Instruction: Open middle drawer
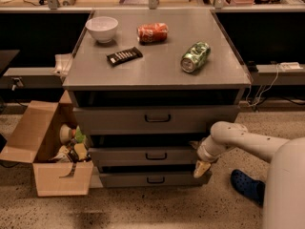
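The middle drawer (143, 156) sat in the front of a grey desk (157, 75), with its small dark handle at the centre. The taller top drawer (119, 119) was right above it and the narrower bottom drawer (124, 179) right below. At its right end the robot's hand (201, 167) hung against the corner, pale tip pointing down (it was still mostly open). The white arm (248, 144) reached in from the right of the drawer.

Left of the drawer, an open cardboard box (47, 175) stood on the floor beside the desk with a jumble of small things inside. To the lower right of the drawer, past the hand, lay a blue shoe (246, 185).

Well above the drawer, the desk top carried:
- a white bowl (101, 28) at the back left
- a red can (152, 32) on its side
- a green can (195, 57) on its side, further right
- a flat dark packet (124, 56) nearer the front

The floor (143, 209) under the drawer was speckled and sandy. A long counter (119, 4) ran behind the desk, and pale cables (267, 82) trailed down on the right.
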Available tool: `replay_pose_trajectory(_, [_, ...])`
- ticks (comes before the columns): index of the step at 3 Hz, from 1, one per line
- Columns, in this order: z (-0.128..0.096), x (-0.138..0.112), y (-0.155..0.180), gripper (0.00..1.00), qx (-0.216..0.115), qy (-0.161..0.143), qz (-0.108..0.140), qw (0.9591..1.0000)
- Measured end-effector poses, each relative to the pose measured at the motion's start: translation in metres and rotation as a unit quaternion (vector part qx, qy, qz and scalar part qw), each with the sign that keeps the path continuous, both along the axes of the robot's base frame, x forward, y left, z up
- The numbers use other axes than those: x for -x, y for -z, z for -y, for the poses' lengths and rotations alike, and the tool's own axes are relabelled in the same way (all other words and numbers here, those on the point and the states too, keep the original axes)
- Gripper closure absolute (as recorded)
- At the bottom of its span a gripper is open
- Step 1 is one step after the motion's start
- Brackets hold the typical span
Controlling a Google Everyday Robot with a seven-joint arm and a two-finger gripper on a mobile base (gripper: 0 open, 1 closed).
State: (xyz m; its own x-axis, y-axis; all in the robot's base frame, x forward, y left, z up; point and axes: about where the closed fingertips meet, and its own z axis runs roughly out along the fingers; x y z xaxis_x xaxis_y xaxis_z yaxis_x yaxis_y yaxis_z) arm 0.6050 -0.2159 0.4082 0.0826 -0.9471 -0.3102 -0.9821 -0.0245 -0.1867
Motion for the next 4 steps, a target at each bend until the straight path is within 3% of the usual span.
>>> replay_pose_trajectory(2, [-0.004,0.002,0.002,0.63,0.000,-0.012,-0.026,0.9996])
replay_pose_trajectory(3, [-0.004,0.001,0.000,0.85,0.000,-0.012,-0.026,0.9996])
replay_pose_trajectory(4, [-0.009,0.019,-0.012,1.00,-0.019,-0.021,-0.036,0.9989])
